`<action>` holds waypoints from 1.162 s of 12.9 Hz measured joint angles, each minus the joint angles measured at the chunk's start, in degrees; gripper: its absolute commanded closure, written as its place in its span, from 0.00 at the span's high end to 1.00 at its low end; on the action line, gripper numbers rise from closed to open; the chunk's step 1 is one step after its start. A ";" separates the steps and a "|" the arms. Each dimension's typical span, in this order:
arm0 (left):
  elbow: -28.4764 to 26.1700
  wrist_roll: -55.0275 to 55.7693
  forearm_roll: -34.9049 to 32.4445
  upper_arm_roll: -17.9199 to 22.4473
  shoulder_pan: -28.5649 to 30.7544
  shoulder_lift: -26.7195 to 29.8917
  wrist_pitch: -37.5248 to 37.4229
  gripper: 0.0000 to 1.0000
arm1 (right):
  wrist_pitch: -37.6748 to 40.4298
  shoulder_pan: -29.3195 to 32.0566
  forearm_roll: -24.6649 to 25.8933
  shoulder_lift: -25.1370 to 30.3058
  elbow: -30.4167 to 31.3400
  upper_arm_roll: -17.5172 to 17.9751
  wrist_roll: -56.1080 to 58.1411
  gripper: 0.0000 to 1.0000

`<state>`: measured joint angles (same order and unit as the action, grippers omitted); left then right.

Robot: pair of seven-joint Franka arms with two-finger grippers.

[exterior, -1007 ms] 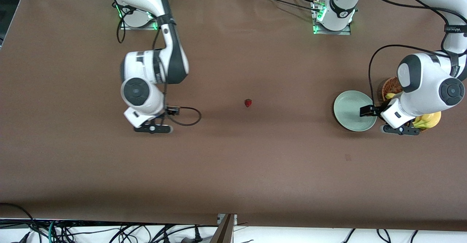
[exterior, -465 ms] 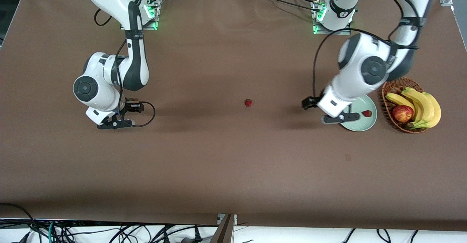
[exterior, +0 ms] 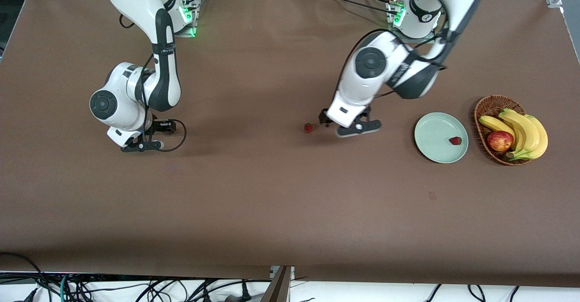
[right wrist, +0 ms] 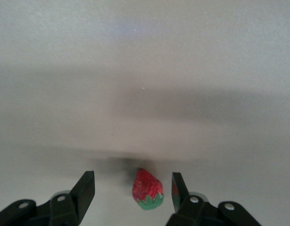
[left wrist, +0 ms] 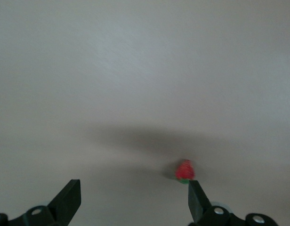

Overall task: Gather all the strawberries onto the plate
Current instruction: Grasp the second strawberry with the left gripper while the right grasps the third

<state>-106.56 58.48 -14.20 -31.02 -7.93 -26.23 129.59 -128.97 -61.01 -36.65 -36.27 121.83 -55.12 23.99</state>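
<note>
Red strawberries point(exterior: 308, 128), mint-green plate point(exterior: 435, 150), brown table point(exterior: 272, 202)

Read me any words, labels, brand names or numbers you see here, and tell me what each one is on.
None can be read.
Right arm: dark marking on its white link, too small to read.
Left arm: dark marking, also too small.
Plate, basket, table: no text.

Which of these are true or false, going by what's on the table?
1. One strawberry lies on the plate. True.
2. The basket holds oranges. False: it holds bananas and an apple.
3. The left gripper has its jaws shut. False: they stand open, low over the table beside the mid-table strawberry.
4. A third strawberry sits below the open jaws of the right gripper. True.
</note>
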 measured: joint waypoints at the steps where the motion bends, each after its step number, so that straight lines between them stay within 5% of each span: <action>1: 0.12 3.60 -2.65 0.01 -1.85 -2.59 2.59 1.00 | -0.54 -0.01 -0.88 0.00 0.56 0.13 0.36 0.74; 8: 8.55 9.46 -8.51 2.94 -8.65 -17.07 6.35 1.00 | -1.57 0.17 -3.53 -0.31 2.47 0.48 3.88 0.63; 11: 8.67 9.49 -8.51 3.24 -8.96 -18.23 6.39 0.54 | -1.77 0.32 -5.89 -0.85 3.45 0.46 7.18 0.45; 13: 8.67 10.20 -8.51 3.24 -9.01 -18.41 6.37 0.22 | -2.03 0.33 -6.32 -1.13 3.73 0.46 8.20 0.24; 15: 8.68 11.12 -8.51 3.23 -9.10 -18.41 6.31 0.16 | -2.14 0.32 -6.56 -1.31 3.71 0.40 8.39 0.08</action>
<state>-97.87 69.61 -22.71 -27.79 -17.03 -44.65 135.91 -131.11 -60.70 -43.20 -37.58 125.54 -54.71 32.38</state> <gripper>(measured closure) 0.568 0.670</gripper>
